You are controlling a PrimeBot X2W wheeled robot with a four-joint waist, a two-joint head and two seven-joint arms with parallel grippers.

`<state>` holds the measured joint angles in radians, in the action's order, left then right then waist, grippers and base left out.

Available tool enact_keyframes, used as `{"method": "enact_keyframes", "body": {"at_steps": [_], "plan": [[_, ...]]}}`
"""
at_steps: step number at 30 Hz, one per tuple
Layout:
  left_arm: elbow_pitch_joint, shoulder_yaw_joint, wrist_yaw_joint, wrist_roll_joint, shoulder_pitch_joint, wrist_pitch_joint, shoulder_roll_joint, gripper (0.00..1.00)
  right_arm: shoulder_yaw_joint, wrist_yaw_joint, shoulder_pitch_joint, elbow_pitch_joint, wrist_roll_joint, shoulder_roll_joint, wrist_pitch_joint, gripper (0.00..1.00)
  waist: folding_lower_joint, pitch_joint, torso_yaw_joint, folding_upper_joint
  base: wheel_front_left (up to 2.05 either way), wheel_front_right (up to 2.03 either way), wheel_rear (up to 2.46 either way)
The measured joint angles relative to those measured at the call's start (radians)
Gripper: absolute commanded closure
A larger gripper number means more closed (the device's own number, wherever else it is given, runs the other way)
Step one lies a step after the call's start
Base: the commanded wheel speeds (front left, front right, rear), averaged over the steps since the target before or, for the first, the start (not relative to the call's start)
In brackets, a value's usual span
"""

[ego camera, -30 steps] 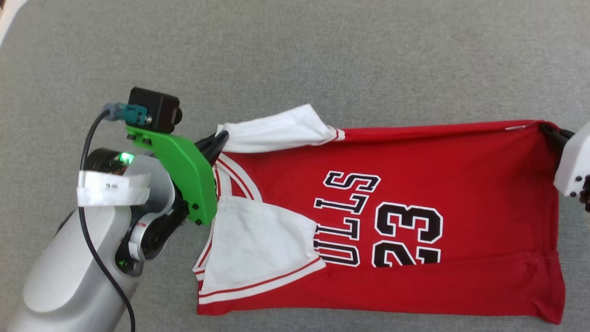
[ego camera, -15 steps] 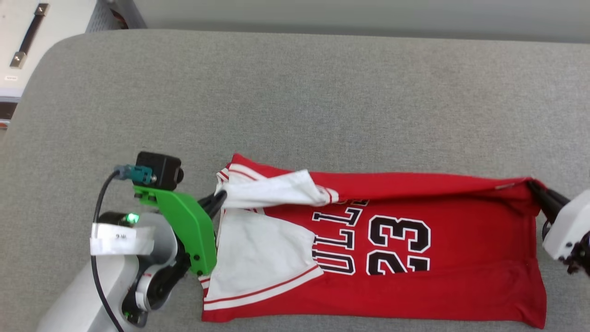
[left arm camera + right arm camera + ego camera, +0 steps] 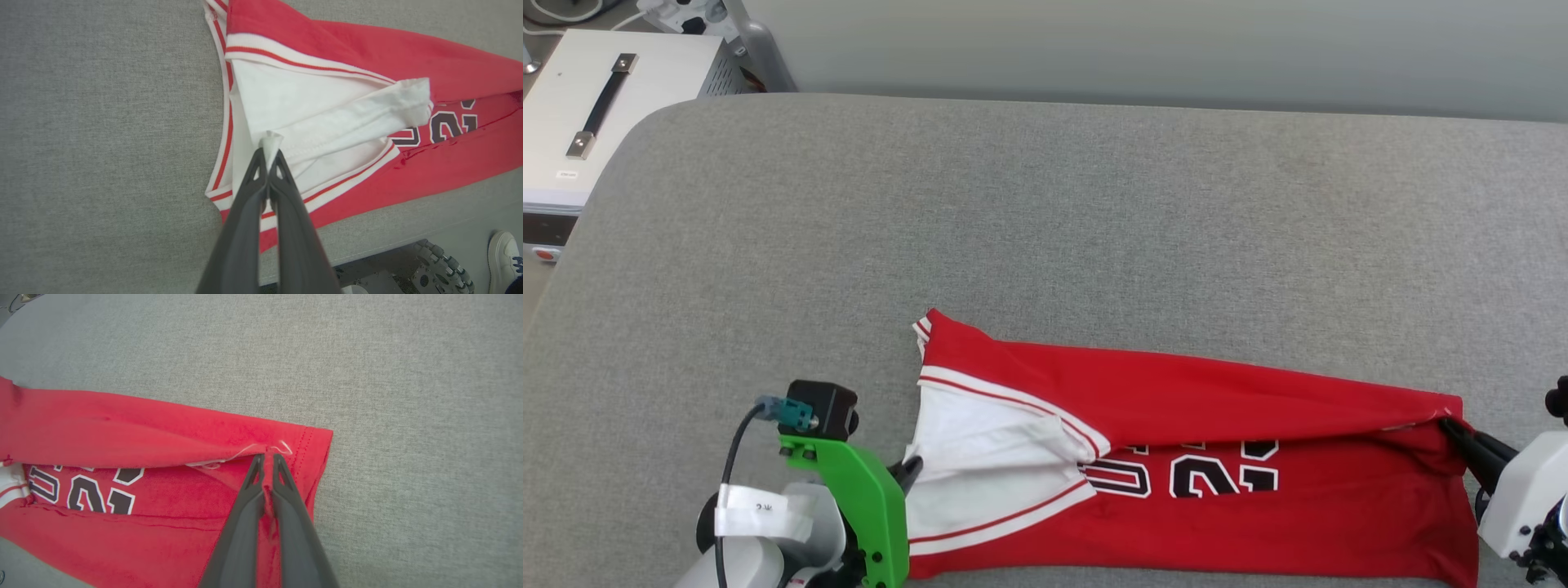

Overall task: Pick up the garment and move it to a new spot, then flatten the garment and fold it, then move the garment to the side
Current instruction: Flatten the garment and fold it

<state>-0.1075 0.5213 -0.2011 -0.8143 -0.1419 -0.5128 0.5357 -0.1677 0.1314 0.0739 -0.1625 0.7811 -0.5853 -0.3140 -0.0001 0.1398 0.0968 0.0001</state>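
Left claw pinches garment sleeve; right claw pinches hem.

A folded-over red flap hides most of the letters on the garment, and the tag on my left arm is too small to read.
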Motion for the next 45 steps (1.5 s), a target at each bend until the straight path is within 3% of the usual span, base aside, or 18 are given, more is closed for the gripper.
{"method": "enact_keyframes", "body": {"at_steps": [8, 17, 18, 19, 20, 26, 31, 37, 45], "plan": [[0.055, 0.039, 0.005, 0.014, 0.008, -0.012, 0.003, 1.0, -0.051, 0.0, -0.019, 0.004, -0.004, -0.026, -0.029, 1.0, 0.0, -0.003, -0.002, 0.0, 0.0, 0.0, 0.0], [0.176, 0.059, 0.04, 0.03, 0.005, 0.03, -0.027, 1.0, -0.101, 0.0, -0.031, 0.002, 0.002, -0.053, -0.058, 1.0, 0.0, 0.009, -0.008, 0.0, 0.0, 0.0, 0.0], [0.193, 0.062, 0.046, 0.03, 0.005, 0.036, -0.03, 1.0, -0.105, 0.0, -0.031, -0.001, 0.004, -0.053, -0.062, 0.88, 0.0, 0.012, -0.009, 0.0, 0.0, 0.0, 0.0], [0.204, 0.063, 0.049, 0.03, 0.004, 0.044, -0.034, 0.16, -0.11, 0.0, -0.031, -0.004, 0.007, -0.053, -0.062, 0.29, 0.0, 0.014, -0.01, 0.0, 0.0, 0.0, 0.0], [0.212, 0.064, 0.053, 0.03, 0.002, 0.054, -0.039, 0.0, -0.113, 0.0, -0.03, -0.007, 0.008, -0.052, -0.065, 0.0, 0.0, 0.015, -0.01, 0.0, 0.0, 0.0, 0.0], [0.243, 0.064, 0.062, 0.033, -0.009, 0.1, -0.059, 0.0, -0.123, 0.0, -0.029, -0.014, 0.042, -0.049, -0.088, 0.0, 0.0, 0.004, -0.013, 0.0, 0.0, 0.0, 0.0], [0.214, 0.043, 0.05, 0.034, -0.005, 0.146, -0.056, 0.0, -0.074, 0.0, -0.033, 0.001, 0.076, -0.049, -0.125, 0.0, 0.0, -0.03, -0.02, 0.0, 0.0, 0.0, 0.0], [0.137, -0.007, 0.017, 0.118, -0.008, 0.305, -0.032, 0.0, 0.027, 0.0, -0.066, 0.053, 0.075, -0.026, -0.204, 0.0, 0.0, -0.068, -0.028, 0.0, 0.0, 0.0, 0.0], [0.143, -0.034, 0.012, 0.237, -0.041, 0.579, -0.038, 0.0, 0.217, 0.0, -0.074, 0.095, 0.018, 0.134, -0.365, 0.0, 0.0, -0.07, -0.038, 0.0, 0.0, 0.0, 0.0]]}}
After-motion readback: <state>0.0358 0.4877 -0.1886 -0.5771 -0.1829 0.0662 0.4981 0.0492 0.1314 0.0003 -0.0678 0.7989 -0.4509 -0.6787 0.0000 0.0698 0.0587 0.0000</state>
